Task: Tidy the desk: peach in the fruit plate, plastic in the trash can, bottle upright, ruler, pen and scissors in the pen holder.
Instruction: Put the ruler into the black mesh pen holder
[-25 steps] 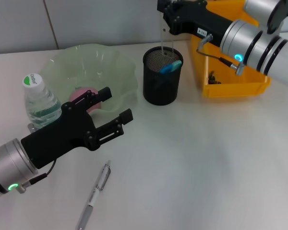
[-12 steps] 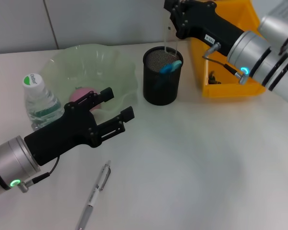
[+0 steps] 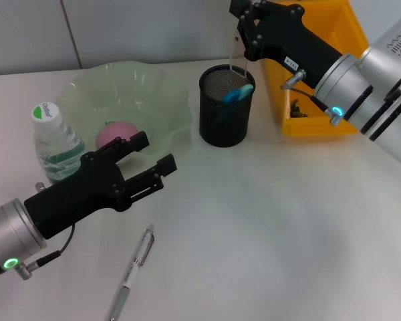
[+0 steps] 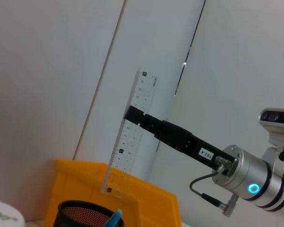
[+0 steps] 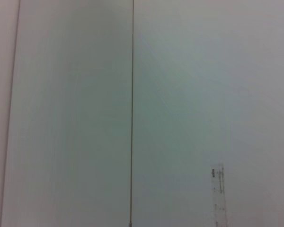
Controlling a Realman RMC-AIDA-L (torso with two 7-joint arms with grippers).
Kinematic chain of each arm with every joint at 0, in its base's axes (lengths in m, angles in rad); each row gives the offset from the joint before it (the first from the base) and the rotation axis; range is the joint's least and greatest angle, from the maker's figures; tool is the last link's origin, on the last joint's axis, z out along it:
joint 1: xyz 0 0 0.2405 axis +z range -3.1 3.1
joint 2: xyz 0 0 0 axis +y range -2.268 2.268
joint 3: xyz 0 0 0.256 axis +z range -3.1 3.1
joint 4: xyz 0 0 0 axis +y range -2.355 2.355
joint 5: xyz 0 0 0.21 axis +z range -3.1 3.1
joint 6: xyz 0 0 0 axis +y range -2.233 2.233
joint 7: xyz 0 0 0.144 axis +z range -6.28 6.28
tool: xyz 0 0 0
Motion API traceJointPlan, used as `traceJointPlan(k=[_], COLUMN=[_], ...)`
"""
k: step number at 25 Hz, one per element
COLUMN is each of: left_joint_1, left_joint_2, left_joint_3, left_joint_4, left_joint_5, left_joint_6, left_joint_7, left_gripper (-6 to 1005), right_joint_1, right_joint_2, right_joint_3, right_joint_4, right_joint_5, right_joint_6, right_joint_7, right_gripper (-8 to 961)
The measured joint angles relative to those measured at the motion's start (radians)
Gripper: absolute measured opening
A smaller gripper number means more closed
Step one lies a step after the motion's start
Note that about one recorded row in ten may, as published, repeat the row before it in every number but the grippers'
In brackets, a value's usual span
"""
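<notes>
The robot has two arms that look alike. Each one ends in a black boxy gripper with flat black fingers. The left gripper (image 3: 150, 152) has little slots cut into its fingers. Behind each black part comes a round shiny silver tube. A small ring light glows green on the left arm and blue-green on the right arm. A thin dark cable loops out beside each light. The right gripper (image 3: 242, 17) has a small white label with numbers on its black body. Farther back, the right arm has black bands around it.
</notes>
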Motion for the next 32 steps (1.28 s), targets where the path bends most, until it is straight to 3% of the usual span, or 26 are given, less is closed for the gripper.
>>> traceJointPlan(k=[17,32], left_joint_1=[0.013,0.013], left_joint_2=[0.000,0.001], left_joint_3=[0.000,0.000], left_joint_4=[0.005,0.002], left_joint_5=[-0.004,-0.008], left_joint_6=[0.034,0.043], left_joint_7=[-0.030,-0.032], left_gripper=[786,786], right_joint_1=[0.051,0.050], right_joint_2=[0.000,0.000], right_joint_3=[0.013,0.012], right_joint_4=[0.035,0.039], right_joint_5=[0.000,-0.001], right_joint_6=[0.142,0.159], right_joint_7=[-0.052,-0.088], right_gripper=[9,9])
